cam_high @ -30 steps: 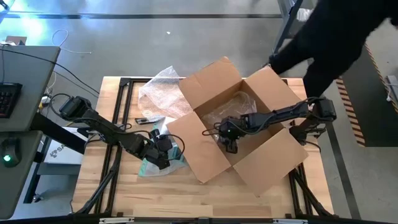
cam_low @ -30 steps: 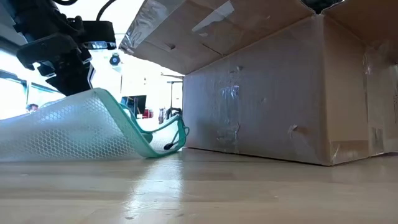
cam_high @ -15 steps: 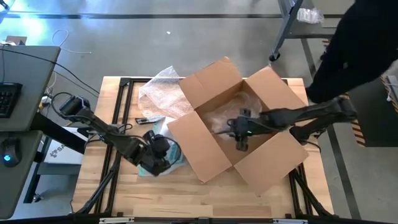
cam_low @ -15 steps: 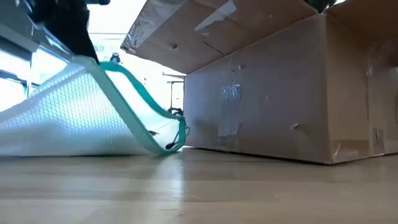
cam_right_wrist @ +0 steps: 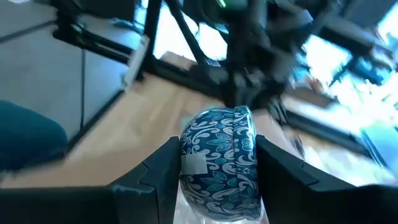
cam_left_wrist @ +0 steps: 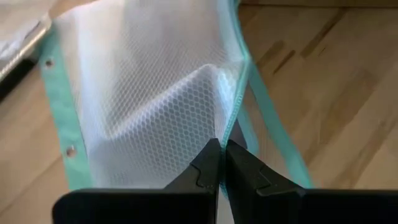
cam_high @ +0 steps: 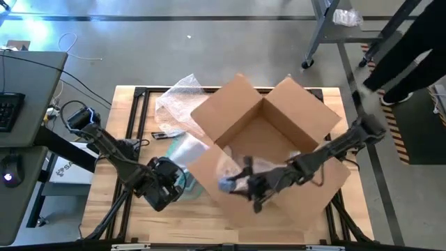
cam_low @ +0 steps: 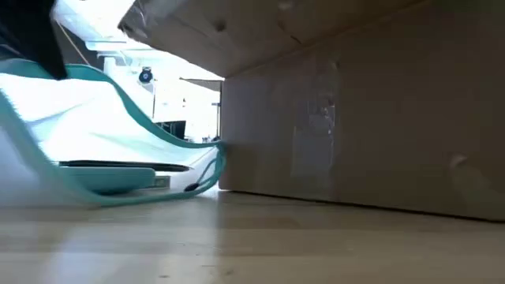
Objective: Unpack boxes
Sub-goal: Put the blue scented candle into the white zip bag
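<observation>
Fingers point(cam_right_wrist: 155, 171) of right gripper point(cam_right_wrist: 217, 168) clamp patterned bowl point(cam_right_wrist: 219, 155).

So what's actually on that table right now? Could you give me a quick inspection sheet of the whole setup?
Surface: wooden table, bare along its front edge.
Job's things: open cardboard box, flaps spread.
Clutter: bubble wrap behind the box's left side; mesh pouch with teal edging left of the box.
Grippers: left gripper shut on the mesh pouch; right gripper over the box's near flap, shut on a blue patterned bowl in clear wrapping.
Cables: loose wire on the floor behind the table's left.
Surroundings: desk with keyboard at far left; person's legs behind the table's right.
</observation>
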`<state>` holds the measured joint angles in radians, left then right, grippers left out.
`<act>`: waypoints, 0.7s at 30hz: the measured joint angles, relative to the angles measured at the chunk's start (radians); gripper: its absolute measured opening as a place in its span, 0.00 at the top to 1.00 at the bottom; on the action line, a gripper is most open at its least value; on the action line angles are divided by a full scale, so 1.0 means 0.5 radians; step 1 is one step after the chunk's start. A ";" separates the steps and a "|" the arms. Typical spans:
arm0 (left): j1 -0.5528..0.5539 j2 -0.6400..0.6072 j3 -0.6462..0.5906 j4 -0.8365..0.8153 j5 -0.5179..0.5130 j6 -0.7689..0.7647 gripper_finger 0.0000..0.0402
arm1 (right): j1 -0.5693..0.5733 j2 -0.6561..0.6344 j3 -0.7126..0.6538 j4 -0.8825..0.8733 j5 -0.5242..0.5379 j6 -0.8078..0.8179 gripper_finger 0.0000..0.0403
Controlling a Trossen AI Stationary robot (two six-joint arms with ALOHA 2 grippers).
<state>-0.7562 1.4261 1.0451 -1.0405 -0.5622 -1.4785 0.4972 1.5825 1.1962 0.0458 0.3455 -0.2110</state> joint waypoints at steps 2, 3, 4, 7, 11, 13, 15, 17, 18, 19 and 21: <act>-0.037 0.000 0.000 -0.035 -0.007 -0.099 1.00 | 0.007 0.151 0.154 -0.046 0.006 -0.094 0.62; -0.054 0.000 0.000 -0.043 -0.014 -0.134 1.00 | 0.007 0.223 0.239 -0.110 0.068 -0.140 0.62; -0.068 0.000 0.000 -0.048 -0.021 -0.163 1.00 | 0.010 0.287 0.327 -0.197 0.163 -0.187 0.62; -0.098 0.000 0.000 -0.042 -0.045 -0.238 1.00 | 0.015 0.413 0.587 -0.542 0.494 -0.279 0.62; -0.117 0.000 0.000 -0.044 -0.059 -0.258 1.00 | 0.014 0.418 0.726 -0.827 0.748 -0.320 0.62; -0.116 0.000 0.000 -0.045 -0.074 -0.255 1.00 | 0.015 0.371 0.716 -0.898 0.831 -0.354 0.62; -0.116 0.001 0.000 -0.044 -0.102 -0.254 1.00 | 0.015 0.294 0.695 -0.938 1.000 -0.367 0.62; -0.116 0.001 0.000 -0.042 -0.133 -0.248 1.00 | 0.003 0.186 0.657 -0.927 1.147 -0.361 0.62; -0.115 0.001 0.000 -0.040 -0.149 -0.230 1.00 | -0.010 0.131 0.626 -0.898 1.168 -0.342 0.62; -0.116 0.001 0.000 -0.032 -0.176 -0.213 1.00 | -0.018 0.075 0.586 -0.851 1.149 -0.327 0.62; -0.115 0.001 0.000 -0.012 -0.229 -0.166 1.00 | -0.041 -0.044 0.445 -0.732 0.980 -0.344 0.62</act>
<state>-0.8139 1.4265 1.0451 -1.0467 -0.6767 -1.5616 0.4765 1.5603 1.4185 -0.3202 0.8355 -0.3829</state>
